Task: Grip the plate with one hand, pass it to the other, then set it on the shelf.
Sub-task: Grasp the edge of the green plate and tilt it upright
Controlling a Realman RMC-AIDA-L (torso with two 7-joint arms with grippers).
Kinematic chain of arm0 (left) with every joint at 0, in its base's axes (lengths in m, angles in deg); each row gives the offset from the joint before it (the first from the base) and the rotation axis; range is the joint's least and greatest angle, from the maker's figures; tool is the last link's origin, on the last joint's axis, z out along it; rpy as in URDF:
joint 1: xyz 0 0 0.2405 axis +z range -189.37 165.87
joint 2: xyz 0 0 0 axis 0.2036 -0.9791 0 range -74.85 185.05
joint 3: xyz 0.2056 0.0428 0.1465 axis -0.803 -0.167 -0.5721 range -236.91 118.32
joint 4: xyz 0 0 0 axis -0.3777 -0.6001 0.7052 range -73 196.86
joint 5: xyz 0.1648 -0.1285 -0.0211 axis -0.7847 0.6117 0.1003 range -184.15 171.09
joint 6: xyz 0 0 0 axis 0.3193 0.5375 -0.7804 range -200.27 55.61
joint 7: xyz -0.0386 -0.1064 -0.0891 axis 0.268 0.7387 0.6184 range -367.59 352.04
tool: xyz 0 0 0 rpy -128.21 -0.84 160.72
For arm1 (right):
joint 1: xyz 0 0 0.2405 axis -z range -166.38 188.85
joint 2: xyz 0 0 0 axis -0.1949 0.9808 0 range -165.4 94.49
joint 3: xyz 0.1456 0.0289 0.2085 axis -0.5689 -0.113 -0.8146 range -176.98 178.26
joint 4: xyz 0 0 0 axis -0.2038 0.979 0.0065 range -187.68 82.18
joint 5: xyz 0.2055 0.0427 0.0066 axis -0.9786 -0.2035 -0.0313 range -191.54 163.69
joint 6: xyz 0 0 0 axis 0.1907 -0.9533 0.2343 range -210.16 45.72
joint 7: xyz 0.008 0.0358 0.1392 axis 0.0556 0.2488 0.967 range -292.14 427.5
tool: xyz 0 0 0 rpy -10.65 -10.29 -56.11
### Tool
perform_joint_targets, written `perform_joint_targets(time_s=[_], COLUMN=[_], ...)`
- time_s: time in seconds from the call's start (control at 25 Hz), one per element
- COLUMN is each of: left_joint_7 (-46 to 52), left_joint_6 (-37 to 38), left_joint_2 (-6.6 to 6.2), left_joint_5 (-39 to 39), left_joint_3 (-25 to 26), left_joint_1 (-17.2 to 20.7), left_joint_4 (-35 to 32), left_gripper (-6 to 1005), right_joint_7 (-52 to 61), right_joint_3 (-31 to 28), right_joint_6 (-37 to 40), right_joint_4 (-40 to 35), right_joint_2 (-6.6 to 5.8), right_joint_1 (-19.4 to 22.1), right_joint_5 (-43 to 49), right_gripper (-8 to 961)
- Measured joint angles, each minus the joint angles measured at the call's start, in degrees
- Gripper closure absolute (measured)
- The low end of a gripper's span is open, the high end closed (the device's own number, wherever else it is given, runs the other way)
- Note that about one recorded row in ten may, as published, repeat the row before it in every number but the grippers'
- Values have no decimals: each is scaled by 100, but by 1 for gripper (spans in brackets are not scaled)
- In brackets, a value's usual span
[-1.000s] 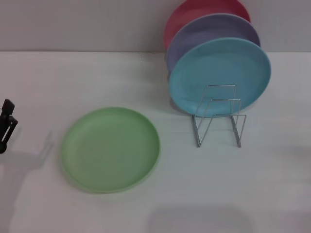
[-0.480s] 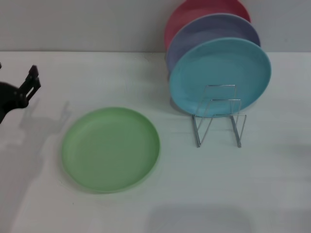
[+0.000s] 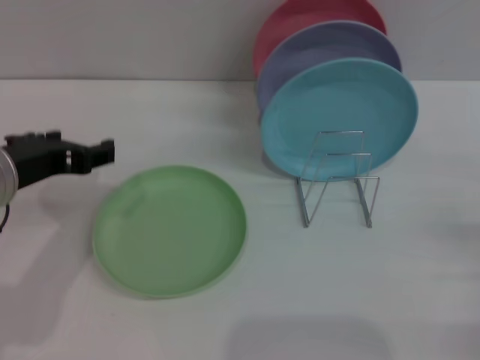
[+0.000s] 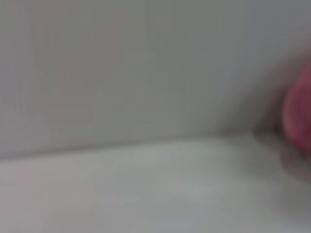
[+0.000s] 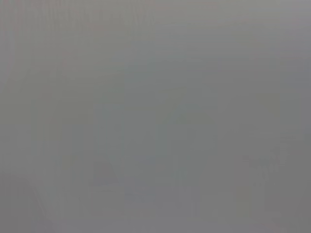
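The light green plate [image 3: 170, 229] lies flat on the white table, left of centre in the head view. My left gripper [image 3: 105, 150], black on a silver-grey arm, reaches in from the left edge and hovers just beyond the plate's far left rim, not touching it. The silver wire shelf [image 3: 337, 180] stands to the right of the plate, its front slots empty. My right gripper is out of view. The right wrist view shows only flat grey.
A turquoise plate [image 3: 339, 118], a lavender plate [image 3: 330, 52] and a pink plate [image 3: 315, 19] stand upright one behind another at the back of the shelf. The pink plate shows as a blur in the left wrist view [image 4: 299, 111]. A grey wall runs behind the table.
My left gripper has come in from the left edge, descended and swung right towards the green plate's far left rim. The plates and shelf have not moved.
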Motion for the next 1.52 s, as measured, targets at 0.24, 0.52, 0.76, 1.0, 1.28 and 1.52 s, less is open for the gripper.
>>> perform_joint_targets(time_s=[0.24,0.52,0.76,1.0,1.28,1.52], left_joint_7=[-341,-368,-371,-375,-378,-342], left_joint_6=[-783,-841,-824,-779,-772,-833], left_joint_2=[167,177,184,183,176,174], left_joint_5=[187,230,262,258,271,284], left_joint_3=[282,255,259,262,283,331], left_joint_1=[-335,-442,-601,-821,-966,-1030], left_joint_4=[454,880,1324,1783,2075,2154], left_gripper=[229,236,242,248,255,261], right_joint_7=[1,1,0,1,1,0], right_joint_3=[1,1,1,1,1,1], right_joint_6=[94,134,152,160,161,160], right_joint_4=[-7,-9,-8,-8,-8,-8], right_joint_2=[0,0,0,0,0,0], right_joint_1=[14,17,26,26,26,26], right_joint_5=[16,35,52,52,52,52], right_gripper=[107,106,106,106,107,107])
